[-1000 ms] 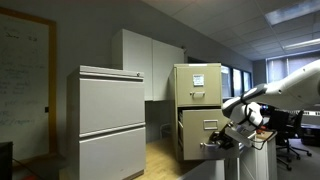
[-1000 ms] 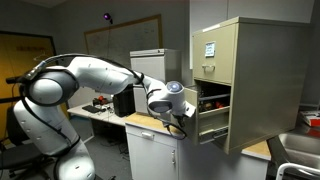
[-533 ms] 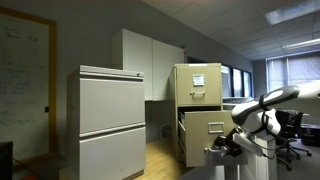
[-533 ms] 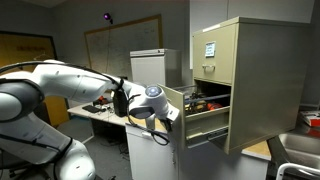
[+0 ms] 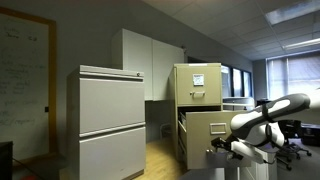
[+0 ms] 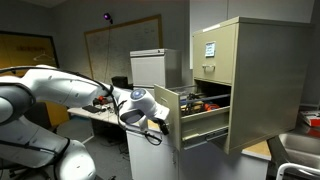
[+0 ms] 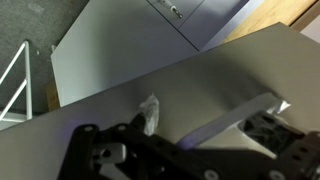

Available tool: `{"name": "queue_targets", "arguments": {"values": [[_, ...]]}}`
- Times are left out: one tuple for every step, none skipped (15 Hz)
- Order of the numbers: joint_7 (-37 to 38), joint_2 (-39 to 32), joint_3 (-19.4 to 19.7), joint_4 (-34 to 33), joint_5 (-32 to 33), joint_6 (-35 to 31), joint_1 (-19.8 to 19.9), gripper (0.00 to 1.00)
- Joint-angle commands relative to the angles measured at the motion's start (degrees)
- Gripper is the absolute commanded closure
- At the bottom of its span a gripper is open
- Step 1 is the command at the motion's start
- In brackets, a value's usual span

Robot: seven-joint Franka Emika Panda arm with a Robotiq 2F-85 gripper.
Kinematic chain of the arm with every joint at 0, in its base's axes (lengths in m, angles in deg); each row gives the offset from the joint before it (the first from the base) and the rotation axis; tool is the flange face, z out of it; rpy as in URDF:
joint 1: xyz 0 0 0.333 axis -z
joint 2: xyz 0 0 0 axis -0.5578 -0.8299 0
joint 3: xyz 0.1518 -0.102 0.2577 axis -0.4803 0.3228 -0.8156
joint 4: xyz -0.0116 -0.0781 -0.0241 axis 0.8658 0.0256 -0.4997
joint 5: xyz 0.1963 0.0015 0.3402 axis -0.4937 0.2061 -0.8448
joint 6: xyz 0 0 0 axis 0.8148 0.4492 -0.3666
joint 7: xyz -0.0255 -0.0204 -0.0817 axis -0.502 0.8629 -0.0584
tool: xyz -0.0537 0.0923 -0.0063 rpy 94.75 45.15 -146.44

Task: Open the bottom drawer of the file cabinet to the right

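The beige file cabinet (image 5: 197, 85) (image 6: 250, 70) stands tall, with white papers on its top drawer front. Its bottom drawer (image 5: 205, 130) (image 6: 200, 125) is pulled well out, and things lie inside it. In both exterior views my gripper (image 5: 218, 150) (image 6: 157, 122) hangs just in front of the drawer front, apart from it. The blurred wrist view shows the gripper (image 7: 190, 150) as dark shapes along the lower edge. The jaws stand wide apart and hold nothing.
A wider grey cabinet (image 5: 112, 120) stands to one side of the file cabinet, with white wall cupboards (image 5: 150, 60) behind. A cluttered desk (image 6: 100, 105) and a white unit (image 6: 148, 65) are behind the arm. Office chairs (image 5: 290, 140) stand by the windows.
The bottom drawer slid further out. The gripper then let go, opened, and drew back from the drawer front with the arm.
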Motion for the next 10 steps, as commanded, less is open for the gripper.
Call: {"name": "queue_targets", "arguments": {"values": [[0.36,3.19,-4.69,-0.01,-0.25,-4.40,0.00,0.00],[0.52,3.96,-5.92,-0.01,0.07,-5.27,0.62,0.00],[1.12,4.83,-7.13,0.29,0.59,-4.76,1.94,0.00],[2.04,5.70,-8.64,0.64,1.68,-3.03,3.94,0.00],[2.25,6.38,-9.67,0.84,2.40,-1.12,5.15,0.00],[2.74,7.20,-10.97,0.96,3.72,2.92,7.09,0.00],[2.36,7.82,-11.52,0.83,4.18,5.49,7.83,0.00],[1.76,8.52,-12.04,0.63,4.39,8.58,8.51,0.00],[1.18,9.62,-12.29,0.48,4.53,12.25,8.84,0.00],[0.32,10.77,-12.37,0.26,4.01,15.30,8.41,0.00]]}}
